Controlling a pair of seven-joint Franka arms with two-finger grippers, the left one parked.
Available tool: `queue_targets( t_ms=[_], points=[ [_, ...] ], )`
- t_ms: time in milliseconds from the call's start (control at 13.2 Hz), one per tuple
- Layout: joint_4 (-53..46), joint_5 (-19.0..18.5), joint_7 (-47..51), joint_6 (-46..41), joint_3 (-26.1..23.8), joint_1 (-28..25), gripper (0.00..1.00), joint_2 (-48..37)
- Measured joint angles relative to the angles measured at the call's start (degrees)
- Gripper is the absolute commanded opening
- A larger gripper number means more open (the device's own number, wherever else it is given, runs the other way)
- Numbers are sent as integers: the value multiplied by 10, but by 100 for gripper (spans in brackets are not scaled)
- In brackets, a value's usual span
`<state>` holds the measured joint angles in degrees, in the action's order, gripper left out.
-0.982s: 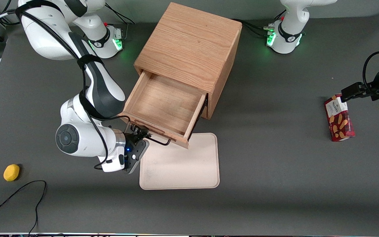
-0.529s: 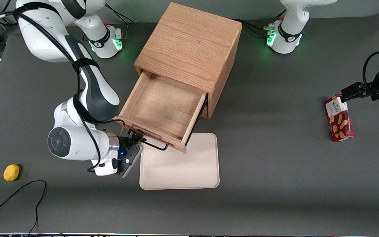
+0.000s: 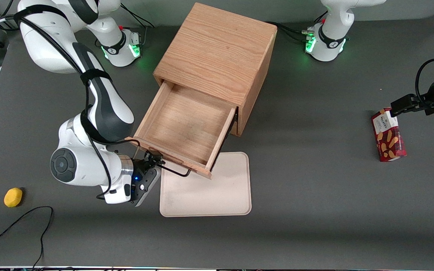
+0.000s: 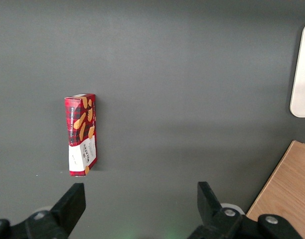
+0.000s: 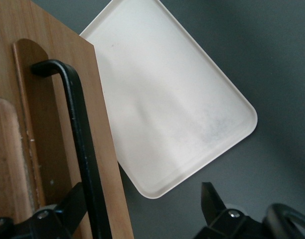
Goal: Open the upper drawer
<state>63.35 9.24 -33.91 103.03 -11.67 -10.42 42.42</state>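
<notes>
1. Finds the upper drawer [image 3: 187, 124] standing far out of the wooden cabinet [image 3: 217, 52], its bare floor open to the front camera and nothing lying in it.
2. Places that drawer nearer the front camera than the cabinet's top and skewed toward the working arm's end of the table [image 3: 315, 210].
3. Puts the gripper [image 3: 153, 160] at the drawer's front panel, at the end of the thin black handle [image 3: 173, 171] that lies toward the working arm.
4. Shows, from the right wrist, the fingers [image 5: 73, 206] set wide apart, with the handle [image 5: 77, 134] running down between them, close against one finger and well clear of the other.
5. Leaves it unsure whether that nearer finger actually touches the bar; possibly only just beside it.
6. Clamps on nothing, then: jaws spread, hooked around the handle rather than squeezed on it.
7. Sets a pale, empty tray [image 3: 217, 188] flat on the table, nearer the front camera than the cabinet, with the drawer's front edge overhanging one of its corners.
8. Confirms this from the right wrist, with the tray [image 5: 167, 99] lying below the drawer's front panel.
9. Lays a red biscuit box [image 3: 388, 135] flat toward the parked arm's end of the table, well apart from the cabinet.
10. Keeps a small yellow object [image 3: 13, 197] and a loose black cable [image 3: 21, 222] toward the working arm's end.
</notes>
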Motion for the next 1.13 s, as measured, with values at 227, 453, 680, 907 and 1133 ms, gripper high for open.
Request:
queue_targets(
  t_ms=[227,453,680,907,1133],
  points=[
    [-6,0,0,-3,0,0,100,0],
    [-21,-2,0,-22,0,0,100,0],
    [-32,-7,0,-42,0,0,100,0],
    [-49,-17,0,-71,0,0,100,-1],
    [-70,-38,0,-112,1,0,100,-11]
  ],
)
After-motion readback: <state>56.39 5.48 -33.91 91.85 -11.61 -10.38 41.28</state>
